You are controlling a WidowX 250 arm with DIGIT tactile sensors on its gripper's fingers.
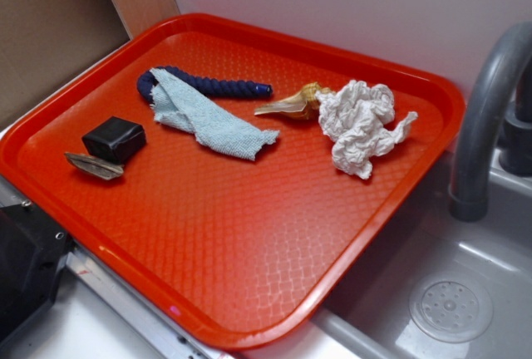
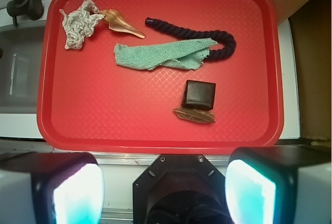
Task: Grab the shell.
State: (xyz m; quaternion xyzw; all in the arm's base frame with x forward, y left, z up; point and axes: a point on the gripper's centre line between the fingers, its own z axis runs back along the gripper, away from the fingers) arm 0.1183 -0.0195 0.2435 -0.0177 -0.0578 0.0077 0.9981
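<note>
Nothing's grabbed yet: your pincer (image 2: 165,187) hangs spread and empty at the near edge of the red plastic tray (image 2: 155,125), w/ the whole reach still ahead. In the wrist view the golden-tan spiral shell (image 2: 122,24) lies at about 11 o'clock, butt touching the crumpled white paper wad (image 2: 78,23), cream tip free. Tray sits beside a grey sink (image 1: 453,292) w/ a faucet (image 1: 486,110).

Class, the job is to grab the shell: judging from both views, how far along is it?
Nothing looks done. The golden-tan spiral shell lies on the red plastic tray, touching the crumpled white paper wad. In hand: the pincer is open, its fingers at the tray's near edge, far from the shell. Left: reach across, close on the shell, lift.
</note>
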